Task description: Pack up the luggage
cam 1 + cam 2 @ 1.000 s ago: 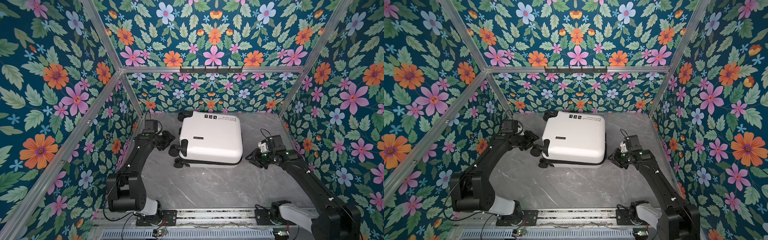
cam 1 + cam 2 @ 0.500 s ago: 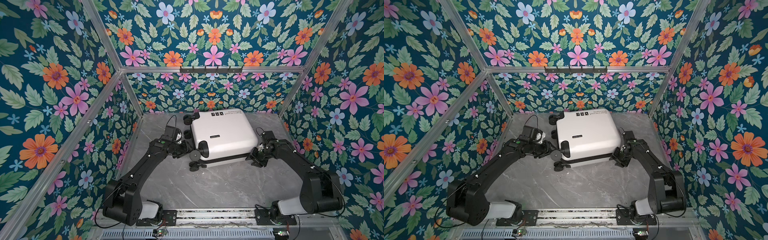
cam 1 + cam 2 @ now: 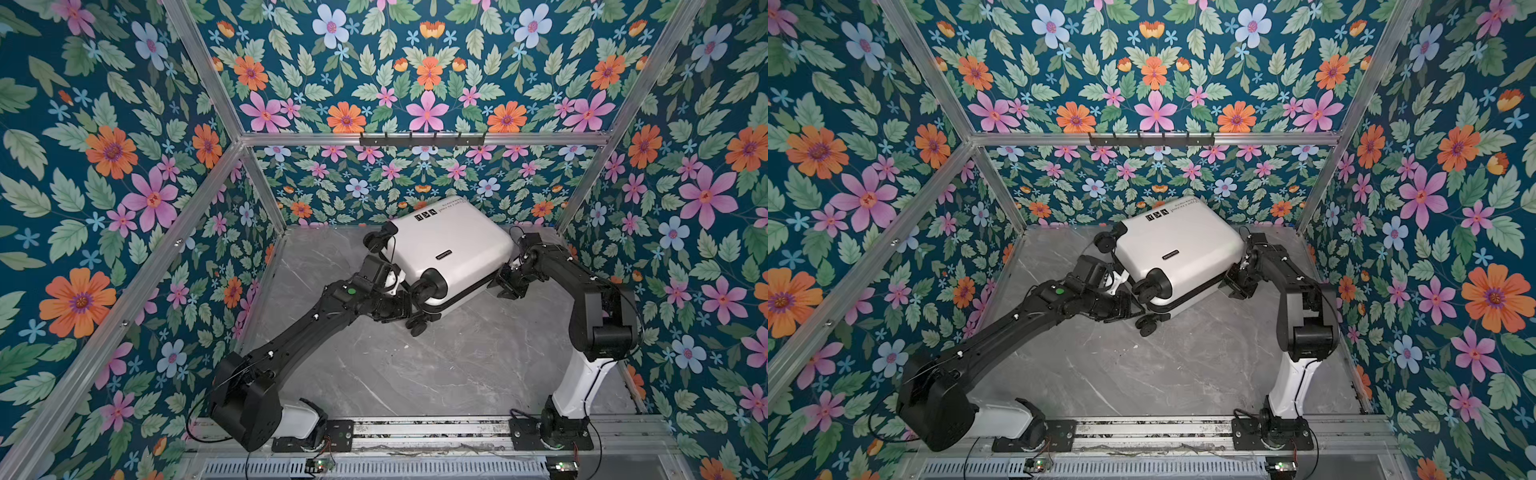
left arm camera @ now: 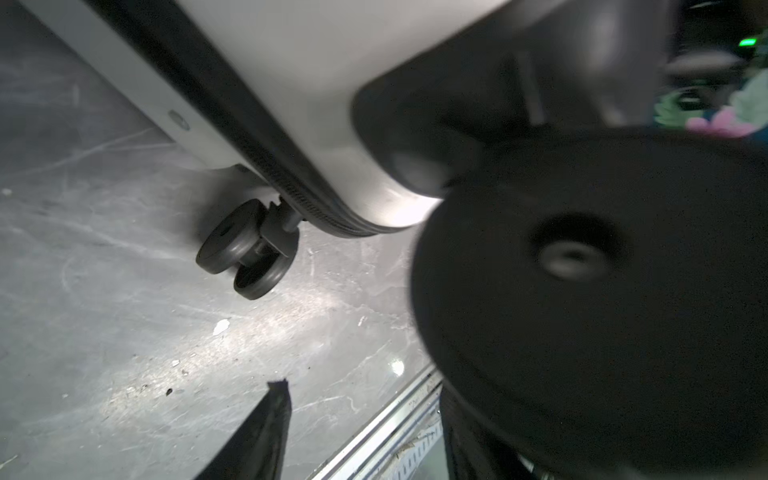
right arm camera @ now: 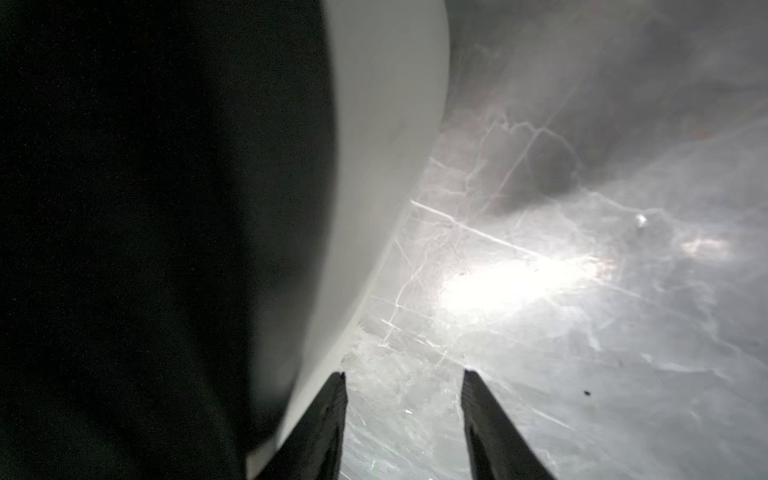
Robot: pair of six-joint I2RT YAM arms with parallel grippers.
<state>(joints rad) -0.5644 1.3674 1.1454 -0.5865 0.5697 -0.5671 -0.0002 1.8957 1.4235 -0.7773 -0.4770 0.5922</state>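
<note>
White suitcase [image 3: 453, 245], closed, lies skewed at upper centre of the desk [image 3: 415, 374], pushed back and turned within the last second. Right fingers [image 5: 332, 407] are spread and empty beside its shell. Left fingers [image 4: 266, 424] are at its wheeled end (one partly behind a wheel; grip cannot be told). Opening remains to be done.

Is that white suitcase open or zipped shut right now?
Shut. The luggage has both white shell halves meeting along the dark zipper seam, and no lining or contents show.
</note>
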